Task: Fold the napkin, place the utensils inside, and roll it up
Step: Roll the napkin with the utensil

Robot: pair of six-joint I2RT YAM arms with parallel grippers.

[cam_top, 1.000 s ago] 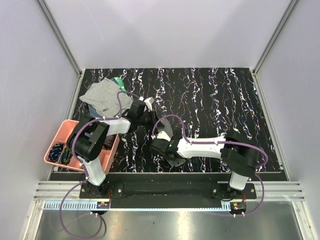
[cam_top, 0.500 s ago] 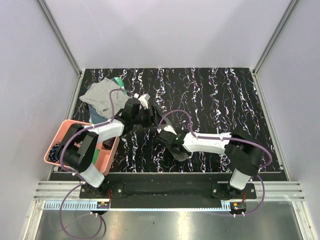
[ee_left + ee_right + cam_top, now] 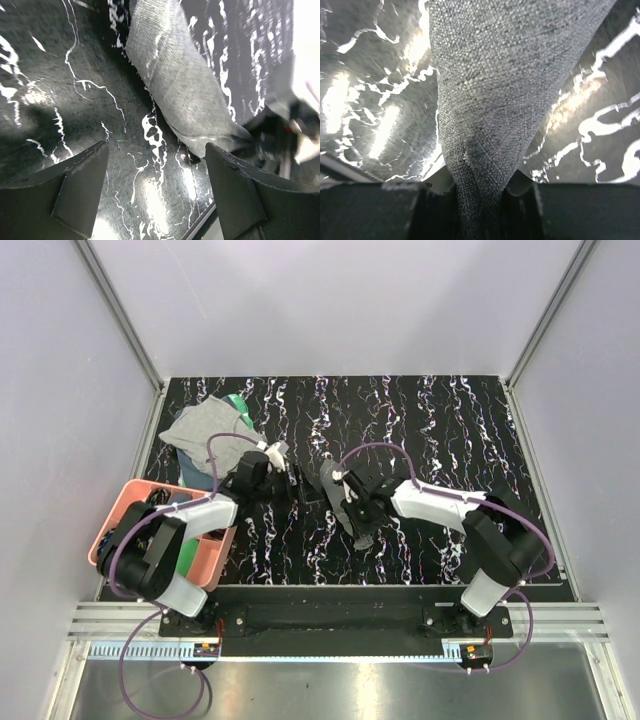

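1. Right pincer (image 3: 480,186): clamped on a gathered end of the napkin (image 3: 495,75). The cloth fans out from my fingers as a coarse-woven, charcoal sheet.
2. Napkin, position: mid-desk (image 3: 450,430), between my two arms. It is drawn into a long narrow band rather than spread flat. Whether its far end touches the surface I cannot tell.
3. Left pincer (image 3: 155,155): jaws wide apart and holding nothing, low over the desk, with the band just ahead.
4. Step, as I judge it: the cloth is already folded or rolled into a thick, narrow band.
5. Next move: my right pincer should open and let go of the band.
6. Spoons: not visible in any view.
7. Far left: a pale cloth (image 3: 205,430) and pink bin (image 3: 215,555).
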